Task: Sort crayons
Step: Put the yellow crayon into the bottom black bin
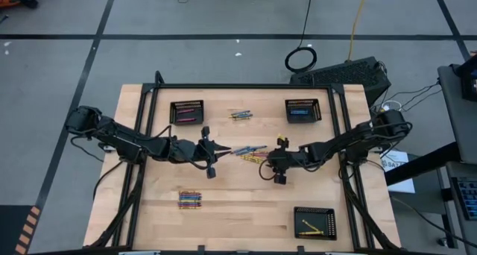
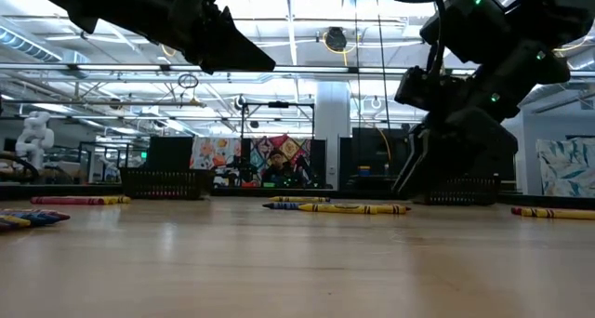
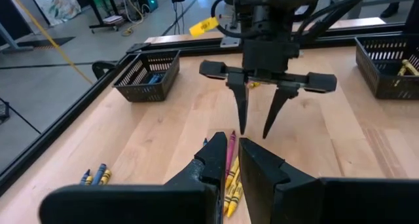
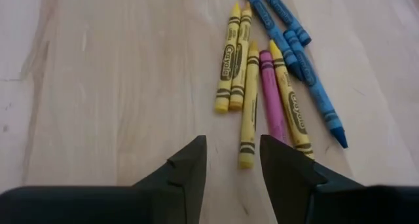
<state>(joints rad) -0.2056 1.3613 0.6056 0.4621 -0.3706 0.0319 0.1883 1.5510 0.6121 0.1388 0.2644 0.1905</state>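
A wooden table (image 1: 238,203) is carrying three mesh baskets (image 1: 186,112) near its corners, with crayons (image 4: 262,73) lying in a loose pile at the centre. The right gripper (image 4: 232,162) is hovering just above that pile, fingers spread. The left gripper (image 3: 228,165) is hanging beside the pile, fingers nearly closed.

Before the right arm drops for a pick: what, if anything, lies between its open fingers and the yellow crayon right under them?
Nothing visible. The right gripper hovers open above the thin yellow wax crayon, with bare wooden table around its near end. A pink crayon lies close beside it and could get caught too.
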